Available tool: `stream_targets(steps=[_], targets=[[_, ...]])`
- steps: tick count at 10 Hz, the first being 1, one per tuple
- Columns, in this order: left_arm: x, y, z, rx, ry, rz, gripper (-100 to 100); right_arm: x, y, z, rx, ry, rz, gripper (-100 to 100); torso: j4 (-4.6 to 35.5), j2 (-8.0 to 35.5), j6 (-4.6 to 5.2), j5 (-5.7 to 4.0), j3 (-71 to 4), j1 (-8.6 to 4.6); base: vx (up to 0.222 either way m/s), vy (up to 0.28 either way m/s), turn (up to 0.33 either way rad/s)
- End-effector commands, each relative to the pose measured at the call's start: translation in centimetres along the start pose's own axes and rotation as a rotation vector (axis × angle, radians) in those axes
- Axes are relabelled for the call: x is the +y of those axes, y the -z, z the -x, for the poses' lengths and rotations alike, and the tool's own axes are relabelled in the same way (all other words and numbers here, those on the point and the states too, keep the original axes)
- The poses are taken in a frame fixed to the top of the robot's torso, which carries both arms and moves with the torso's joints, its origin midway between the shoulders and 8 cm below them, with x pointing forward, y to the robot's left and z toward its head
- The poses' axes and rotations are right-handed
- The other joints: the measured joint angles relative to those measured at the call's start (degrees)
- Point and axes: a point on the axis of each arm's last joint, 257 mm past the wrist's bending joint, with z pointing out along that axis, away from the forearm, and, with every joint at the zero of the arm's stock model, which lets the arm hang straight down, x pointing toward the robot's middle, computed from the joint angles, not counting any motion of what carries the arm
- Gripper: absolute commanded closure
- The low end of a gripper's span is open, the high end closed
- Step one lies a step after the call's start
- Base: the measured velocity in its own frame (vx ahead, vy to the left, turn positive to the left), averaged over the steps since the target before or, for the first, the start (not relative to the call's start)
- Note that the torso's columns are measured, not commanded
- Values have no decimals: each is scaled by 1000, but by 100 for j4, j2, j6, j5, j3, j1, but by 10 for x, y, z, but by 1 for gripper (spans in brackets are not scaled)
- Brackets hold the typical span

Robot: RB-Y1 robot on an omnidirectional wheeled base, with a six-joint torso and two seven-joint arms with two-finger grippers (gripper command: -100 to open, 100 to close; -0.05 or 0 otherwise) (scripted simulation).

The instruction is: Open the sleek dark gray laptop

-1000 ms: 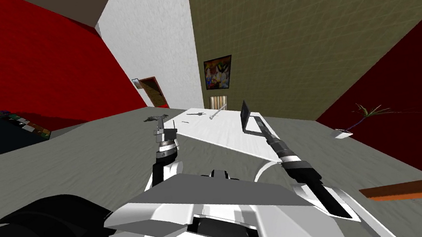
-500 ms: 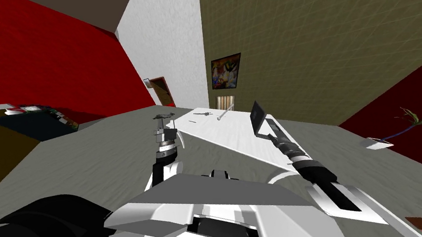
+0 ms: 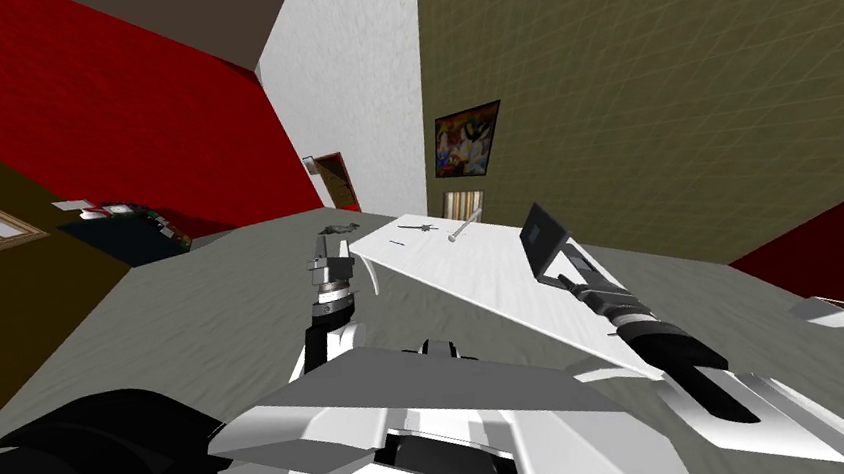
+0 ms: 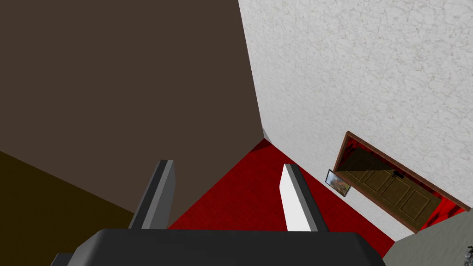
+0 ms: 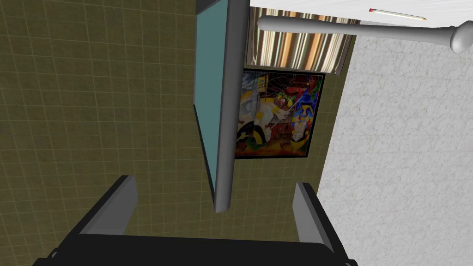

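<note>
The dark grey laptop (image 3: 544, 239) stands on the white table (image 3: 475, 278) with its lid raised. In the right wrist view the lid's grey edge (image 5: 227, 106) and its teal screen (image 5: 205, 92) run between my fingers (image 5: 308, 210) without touching either one. My right gripper (image 3: 563, 272) (image 5: 217, 203) is open around the lid's free end. My left gripper (image 3: 331, 248) (image 4: 226, 198) is held up by the table's near left corner, open and with nothing in it.
On the table's far end lie a grey rod (image 3: 464, 229) (image 5: 360, 30), a pencil (image 5: 397, 15) and a small dark thing (image 3: 422, 227). A painting (image 3: 469, 140) hangs on the olive wall behind. A small dark object (image 3: 336, 229) lies on the grey floor.
My head view has swung, sliding the table and walls to the right. My right arm has followed the laptop, and the lid now shows more of its face.
</note>
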Motion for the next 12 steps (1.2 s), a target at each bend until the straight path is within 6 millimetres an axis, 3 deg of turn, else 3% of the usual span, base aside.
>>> stream_targets(steps=[1, 2, 3, 8, 9, 10, 12], targets=[[0, 0, 0, 0, 0, 0, 0, -43, -5, 2, 37, 149, -81, -100, 0, -3, -2, 0, -1, 3, 43, 88, 130], [0, 0, 0, 0, 0, 0, 0, -62, -6, 6, 50, 213, -117, -100, -2, -10, -3, 5, -6, 18, 45, 98, 139], [0, 0, 0, 0, 0, 0, 0, -62, -6, 7, 50, 216, -115, -100, -3, -11, -2, 7, -8, 24, 38, 70, 55], [0, 0, 0, 0, 0, 0, 0, -142, -9, 42, 89, 494, -268, -100, 0, -1, 0, 5, -1, 15, 54, 84, 111], [0, 0, 0, 0, 0, 0, 0, -142, -9, 42, 89, 494, -268, -100, 0, -1, -1, 4, -1, 13, 35, 58, 22], [0, 0, 0, 0, 0, 0, 0, -163, -9, 58, 95, 576, -314, -100, 0, 0, 1, 0, 1, 4, 34, 63, 108], [0, 0, 0, 0, 0, 0, 0, -179, -8, 72, 98, 640, -350, -100, -3, -13, -2, 6, -8, 19, 57, 72, 91]])
